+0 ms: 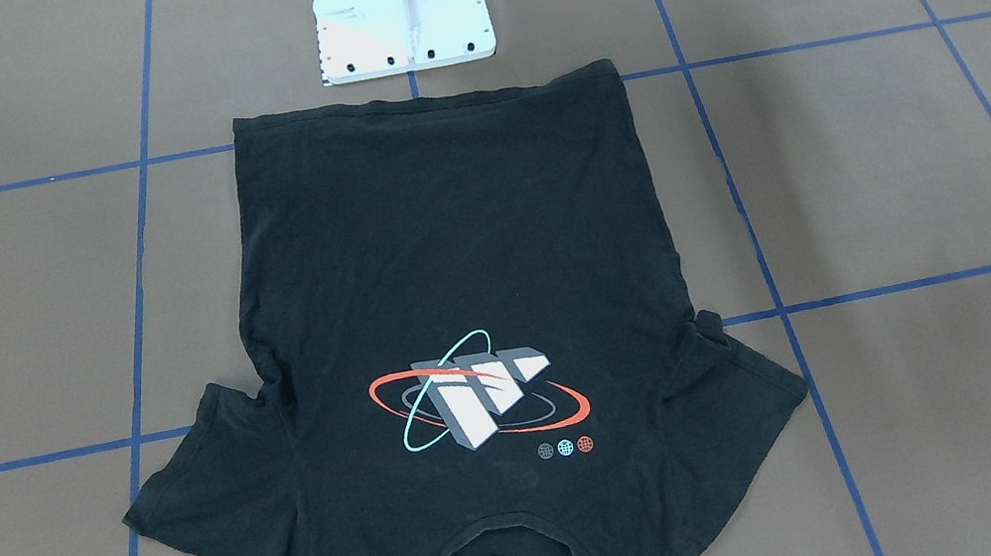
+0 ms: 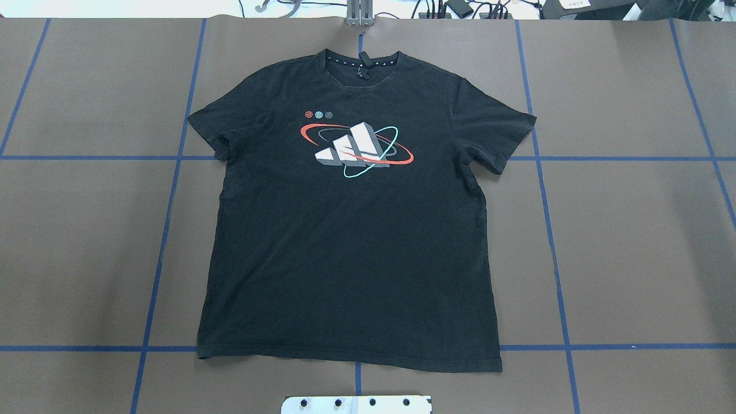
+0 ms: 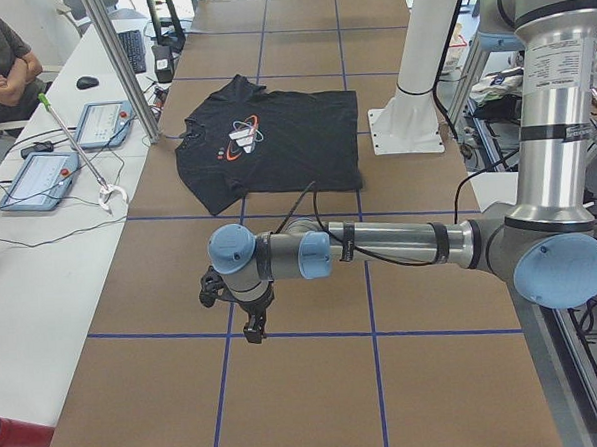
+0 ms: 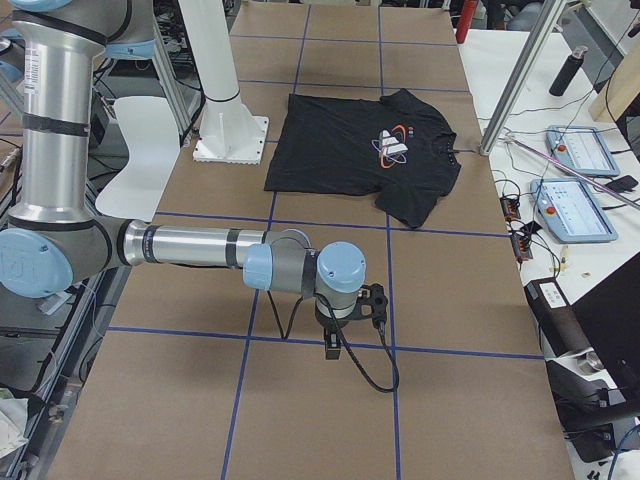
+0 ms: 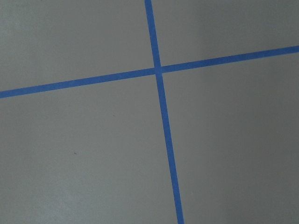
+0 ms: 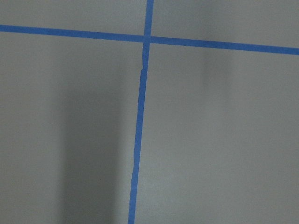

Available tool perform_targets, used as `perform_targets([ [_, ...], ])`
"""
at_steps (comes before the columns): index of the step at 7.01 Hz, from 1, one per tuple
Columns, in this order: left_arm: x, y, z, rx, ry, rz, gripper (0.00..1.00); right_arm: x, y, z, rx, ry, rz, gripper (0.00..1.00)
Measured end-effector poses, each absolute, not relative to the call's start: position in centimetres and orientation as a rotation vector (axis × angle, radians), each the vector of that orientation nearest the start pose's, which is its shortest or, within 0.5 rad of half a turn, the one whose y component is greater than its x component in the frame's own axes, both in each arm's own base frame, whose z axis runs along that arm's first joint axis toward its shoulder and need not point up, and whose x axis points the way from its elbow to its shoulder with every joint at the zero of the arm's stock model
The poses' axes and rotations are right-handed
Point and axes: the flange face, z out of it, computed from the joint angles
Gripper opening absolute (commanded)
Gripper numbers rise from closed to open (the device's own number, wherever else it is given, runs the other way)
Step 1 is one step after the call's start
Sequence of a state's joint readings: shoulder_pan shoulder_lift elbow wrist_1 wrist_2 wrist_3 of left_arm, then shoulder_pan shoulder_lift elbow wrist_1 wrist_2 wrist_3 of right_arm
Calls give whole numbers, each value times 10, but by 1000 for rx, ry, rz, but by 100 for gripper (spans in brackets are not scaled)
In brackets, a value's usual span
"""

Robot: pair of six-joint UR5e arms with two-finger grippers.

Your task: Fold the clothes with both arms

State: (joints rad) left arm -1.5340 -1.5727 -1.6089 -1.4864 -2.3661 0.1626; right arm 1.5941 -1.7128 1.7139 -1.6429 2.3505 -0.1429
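I see the black T-shirt (image 2: 351,247) spread flat and unfolded on the tabletop (image 2: 632,230), chest graphic up — left arm (image 3: 400,243) and right arm (image 4: 190,245) each reach out low, well apart from it

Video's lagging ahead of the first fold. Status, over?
Left end effector, right end effector: over bare table, apart from T-shirt; open or shut, cannot tell. T-shirt flat, unfolded, graphic up. Nothing lying on it.

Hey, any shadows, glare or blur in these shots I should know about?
Front-facing view: the white base plate is blown out, soft shadow bands cross the table. Overhead view: even light, T-shirt graphic sharp. Right wrist view: broad soft shadow at lower left. Left wrist view: tape lines crisp.
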Motion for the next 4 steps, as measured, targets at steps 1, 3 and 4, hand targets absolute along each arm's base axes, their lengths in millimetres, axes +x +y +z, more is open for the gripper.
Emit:
perform_targets([
  [1, -44, -491, 646, 8, 797, 171, 100, 73, -425, 659, -1, -784, -86, 100],
  [3, -44, -492, 646, 11, 798, 172, 100, 73, -428, 657, 5, -786, -87, 100],
  [4, -44, -496, 640, 22, 796, 175, 100, 73, -431, 654, 10, -787, -89, 100],
])
